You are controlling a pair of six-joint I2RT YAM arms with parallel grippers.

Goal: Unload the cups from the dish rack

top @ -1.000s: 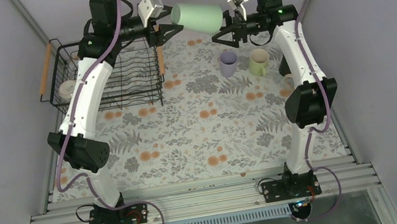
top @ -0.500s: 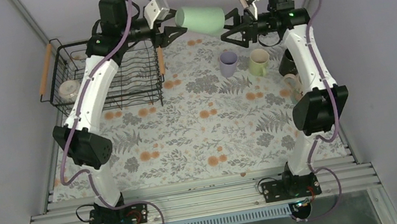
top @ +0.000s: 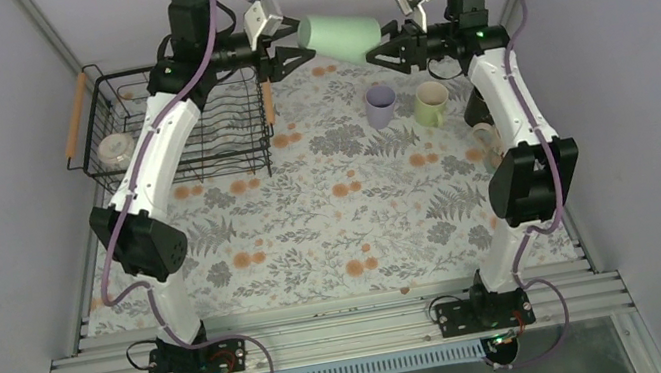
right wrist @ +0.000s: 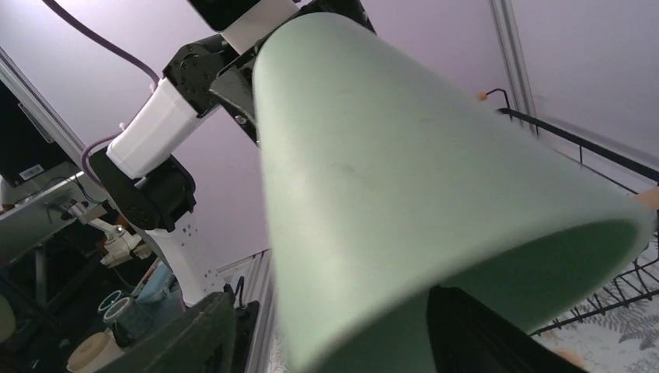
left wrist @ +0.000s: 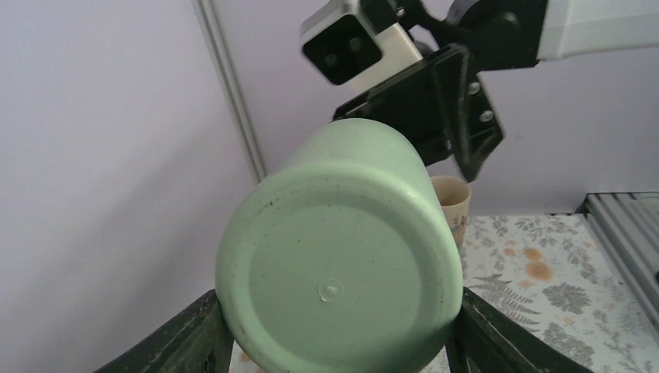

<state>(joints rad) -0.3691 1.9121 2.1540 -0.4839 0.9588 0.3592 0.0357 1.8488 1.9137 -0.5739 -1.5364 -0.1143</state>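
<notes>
Tumbler (top: 339, 33) sideways: base in left claw (top: 293, 41), mouth at right claw (top: 381, 42).

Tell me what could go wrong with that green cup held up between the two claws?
1. The mint green cup lies sideways in midair, base in the left claw, rim at the right claw; if one releases before the other grips firmly, it may drop.
2. Its wall looks smooth and tapered, so it might slip.
3. A lavender mug and a light green mug stand roughly below; a falling cup could hit them.
</notes>
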